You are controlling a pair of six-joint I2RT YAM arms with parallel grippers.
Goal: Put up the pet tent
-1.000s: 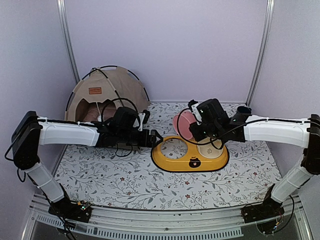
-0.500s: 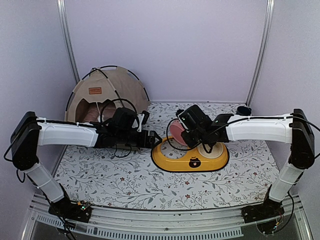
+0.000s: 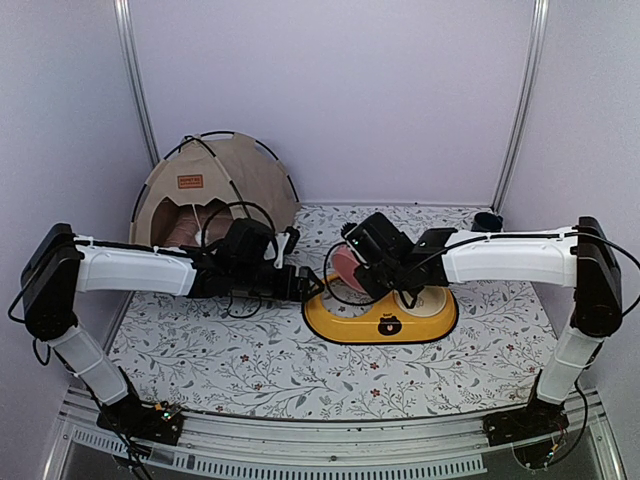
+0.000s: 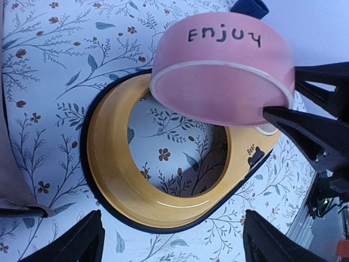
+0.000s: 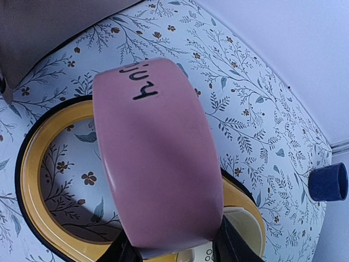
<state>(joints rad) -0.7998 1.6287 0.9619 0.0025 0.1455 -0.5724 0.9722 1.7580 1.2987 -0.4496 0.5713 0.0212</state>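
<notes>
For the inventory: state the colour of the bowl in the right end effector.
The bowl is pink, with black lettering; the left wrist view shows it best.

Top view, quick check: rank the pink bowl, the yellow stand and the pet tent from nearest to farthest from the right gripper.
From the right gripper:
1. pink bowl, held in the gripper itself.
2. yellow stand, just beneath the bowl, in the middle of the scene.
3. pet tent, well off in the back left corner.
</notes>
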